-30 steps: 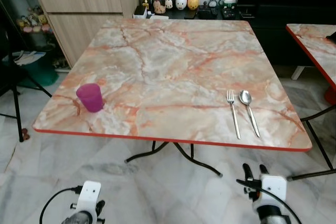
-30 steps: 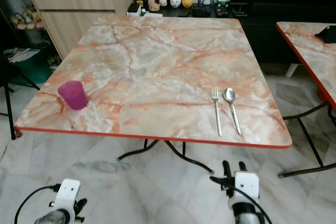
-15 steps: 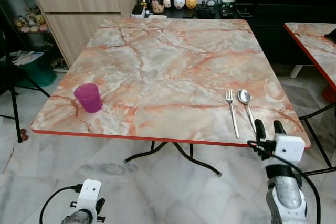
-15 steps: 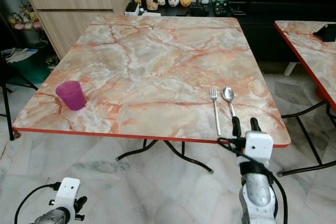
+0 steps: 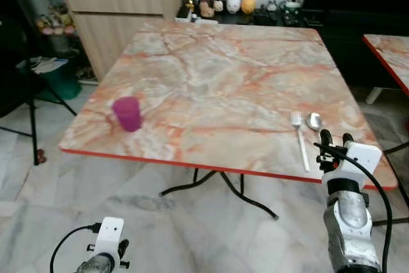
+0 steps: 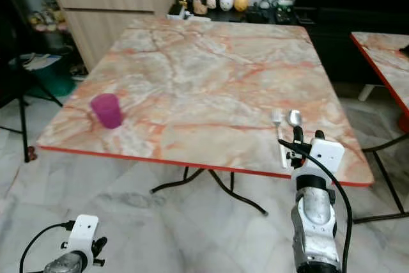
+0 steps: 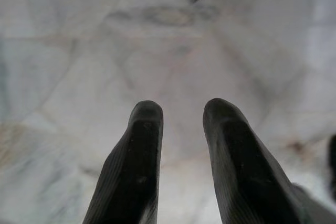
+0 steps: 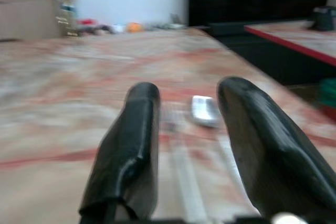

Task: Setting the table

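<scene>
We stand before a square counter (image 5: 211, 75) of pink-and-orange marbled stone pattern with a red edge, set on thin black metal legs over a pale marble floor (image 5: 160, 228). On the counter, toward our 2 o'clock near the front edge, a silver metal fork (image 5: 298, 139) and a silver metal spoon (image 5: 314, 121) lie side by side, handles pointing toward us, the fork to the left of the spoon. Our right end effector (image 5: 336, 139) is raised at the counter's near edge, right over the handles of both pieces; its two black fingers (image 8: 131, 145) stand parted and hold nothing, and the right wrist view shows the spoon bowl (image 8: 203, 110) in the gap between them, blurred. A translucent purple plastic cup (image 5: 128, 113) stands upright at our 10 o'clock, near the counter's front left corner, well apart from the cutlery. Our left end effector (image 7: 181, 111) hangs low at our 7 o'clock, its fingers apart and empty, pointing at the floor. At 12 o'clock, beyond the counter, a row of small jars and figurines (image 5: 227, 3) sits on a dark low cabinet beside a light wooden cabinet (image 5: 121, 11).
</scene>
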`<state>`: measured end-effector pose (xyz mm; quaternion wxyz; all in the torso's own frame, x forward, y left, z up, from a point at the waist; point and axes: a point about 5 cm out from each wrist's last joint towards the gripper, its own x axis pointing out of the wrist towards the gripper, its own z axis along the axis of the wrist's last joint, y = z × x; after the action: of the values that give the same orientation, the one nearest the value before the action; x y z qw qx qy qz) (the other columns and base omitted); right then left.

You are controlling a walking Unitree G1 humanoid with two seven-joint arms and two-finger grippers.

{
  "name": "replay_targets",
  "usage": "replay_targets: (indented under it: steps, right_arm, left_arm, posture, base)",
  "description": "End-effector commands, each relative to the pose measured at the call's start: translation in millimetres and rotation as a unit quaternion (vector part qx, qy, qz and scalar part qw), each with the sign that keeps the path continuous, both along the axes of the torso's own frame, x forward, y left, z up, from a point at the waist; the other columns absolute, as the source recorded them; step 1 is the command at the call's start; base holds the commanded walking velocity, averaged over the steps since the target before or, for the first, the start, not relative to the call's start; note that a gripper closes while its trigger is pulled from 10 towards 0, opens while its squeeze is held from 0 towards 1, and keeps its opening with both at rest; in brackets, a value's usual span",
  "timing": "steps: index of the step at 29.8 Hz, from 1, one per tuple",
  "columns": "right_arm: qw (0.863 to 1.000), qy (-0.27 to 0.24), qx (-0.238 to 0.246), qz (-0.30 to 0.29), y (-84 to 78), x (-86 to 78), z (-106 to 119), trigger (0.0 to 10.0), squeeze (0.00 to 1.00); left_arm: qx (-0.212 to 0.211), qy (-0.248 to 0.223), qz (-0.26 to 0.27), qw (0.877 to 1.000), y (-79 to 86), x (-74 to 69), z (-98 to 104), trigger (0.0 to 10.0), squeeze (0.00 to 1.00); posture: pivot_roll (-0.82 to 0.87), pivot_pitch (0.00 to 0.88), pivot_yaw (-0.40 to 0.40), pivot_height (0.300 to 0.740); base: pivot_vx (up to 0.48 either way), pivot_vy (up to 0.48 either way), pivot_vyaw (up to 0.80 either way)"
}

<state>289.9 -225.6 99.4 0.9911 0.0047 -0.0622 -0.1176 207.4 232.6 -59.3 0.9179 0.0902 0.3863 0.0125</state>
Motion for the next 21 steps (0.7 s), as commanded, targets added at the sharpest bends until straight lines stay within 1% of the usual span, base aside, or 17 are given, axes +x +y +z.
replay_targets:
  steps: [1,4,11,21]
  right_arm:
    - [1.0,0.011,0.003,-0.011,-7.5,-2.2,-2.2,10.0,0.0]
    - [1.0,0.011,0.002,-0.01,-7.5,-1.8,-2.0,10.0,0.0]
    - [1.0,0.008,-0.001,-0.015,-8.1,-0.5,-1.1,10.0,0.0]
    - [1.0,0.006,0.0,-0.015,-9.0,0.6,0.0,10.0,0.0]
  left_arm:
    - [0.0,0.001,0.003,1.0,-1.0,0.2,-0.4,10.0,0.0]
    - [0.002,0.003,0.001,1.0,-1.0,-0.1,-0.6,10.0,0.0]
    - [0.005,0.001,-0.006,1.0,-2.2,0.0,-0.6,10.0,0.0]
    - [0.0,0.011,-0.01,1.0,-1.7,-4.4,-3.2,10.0,0.0]
  posture:
    - [-0.03,0.0,0.026,0.74]
    - [-0.03,0.0,0.026,0.74]
    - [-0.02,0.0,0.027,0.74]
    - [-0.02,0.0,0.025,0.74]
  base:
    - [0.0,0.337,-0.57]
    - [0.0,0.334,-0.77]
    - [0.0,0.0,0.0]
    - [0.0,0.0,0.0]
